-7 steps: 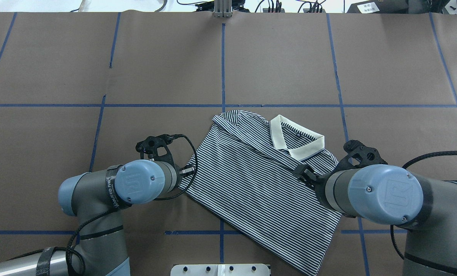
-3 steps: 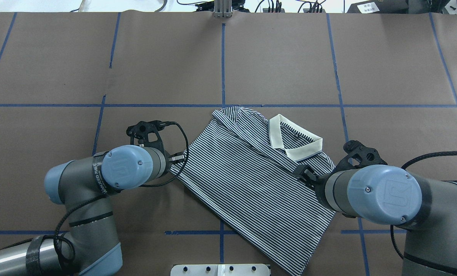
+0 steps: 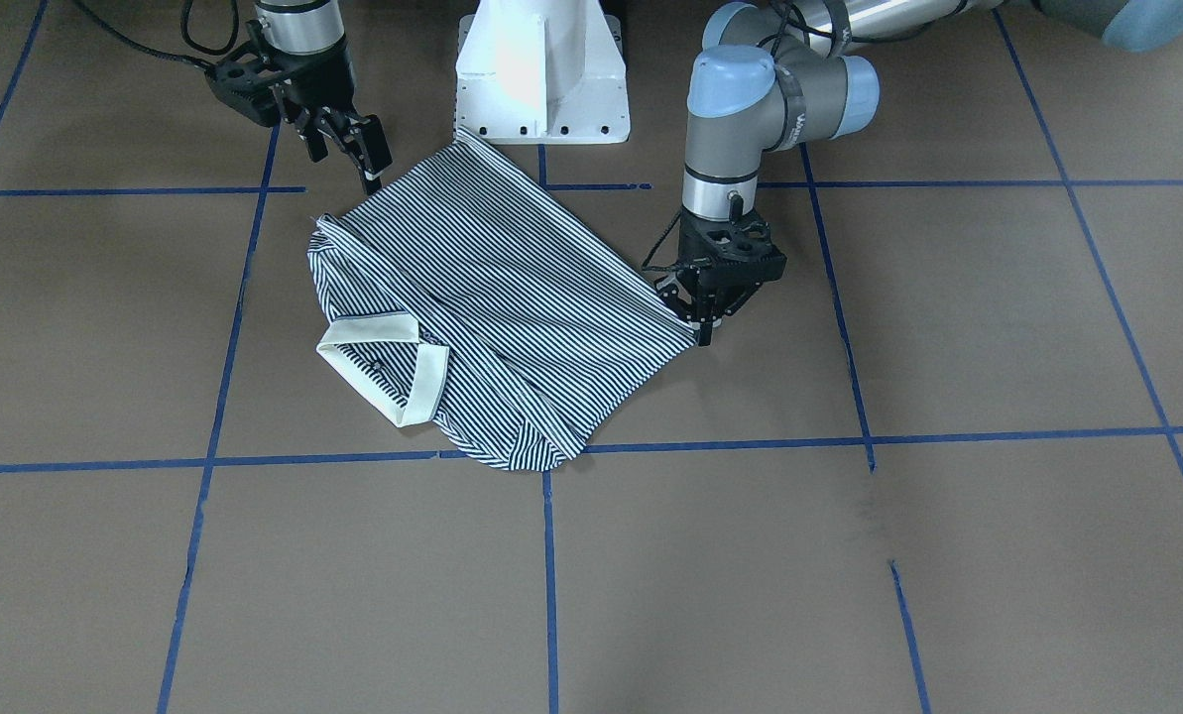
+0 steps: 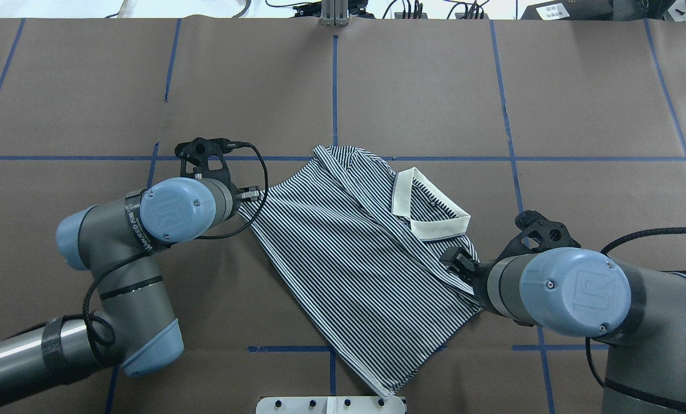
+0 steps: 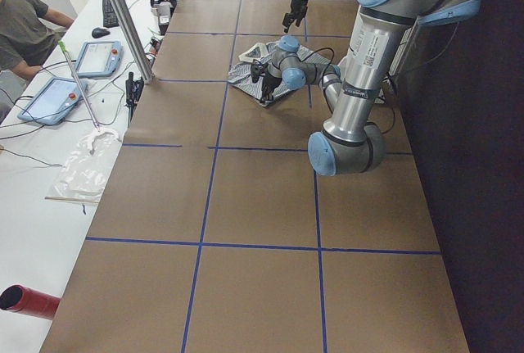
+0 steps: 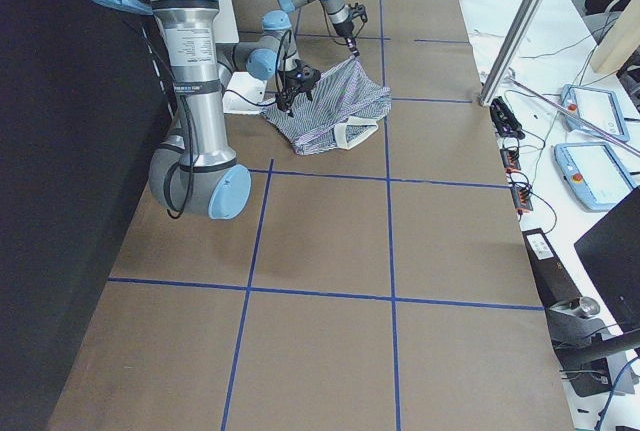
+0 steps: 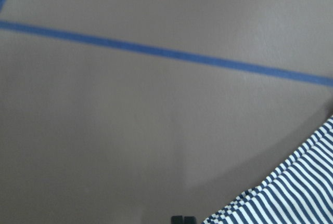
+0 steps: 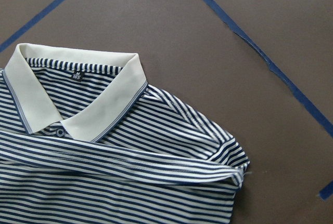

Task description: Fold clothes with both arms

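Shirt lies flat on the desk near the robot, collar up. Its sleeves are already tucked in, so the side folds look done. Left gripper jaws pinch a corner of the folded edge. Right gripper hangs at the far shoulder — its jaws are wide open. The hem-to-collar fold is done.

shirt 1 | left arm + right arm = 2 | left claw + right claw = 2 | pedestal 1
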Tool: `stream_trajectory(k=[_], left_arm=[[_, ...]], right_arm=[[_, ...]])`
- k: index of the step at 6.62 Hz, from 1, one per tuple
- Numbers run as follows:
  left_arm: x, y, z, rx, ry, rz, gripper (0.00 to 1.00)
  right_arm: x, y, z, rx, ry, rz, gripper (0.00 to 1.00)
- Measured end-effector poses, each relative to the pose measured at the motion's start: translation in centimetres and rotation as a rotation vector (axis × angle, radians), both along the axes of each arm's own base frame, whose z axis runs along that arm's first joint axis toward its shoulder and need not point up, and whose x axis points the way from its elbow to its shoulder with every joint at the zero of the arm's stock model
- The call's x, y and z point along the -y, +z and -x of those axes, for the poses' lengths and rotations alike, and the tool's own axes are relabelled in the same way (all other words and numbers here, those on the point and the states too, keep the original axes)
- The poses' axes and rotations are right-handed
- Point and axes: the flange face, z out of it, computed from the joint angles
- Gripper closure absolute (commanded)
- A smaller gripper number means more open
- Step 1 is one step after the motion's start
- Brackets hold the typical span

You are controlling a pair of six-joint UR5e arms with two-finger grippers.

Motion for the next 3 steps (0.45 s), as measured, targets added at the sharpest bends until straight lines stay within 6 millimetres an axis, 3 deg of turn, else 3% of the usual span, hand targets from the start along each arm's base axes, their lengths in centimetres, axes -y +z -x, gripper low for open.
stream_trajectory(k=[2, 3], left_arm=[[10.1, -0.5, -1.0, 0.019, -0.076, -0.064, 1.00], [15.7, -1.4, -1.5, 0.021, -0.116, -0.088, 0.74]], right_arm=[[0.1, -0.1, 0.2, -0.001, 0.003, -0.003, 0.00], [0.3, -0.5, 0.3, 0.007, 0.005, -0.007, 0.00]])
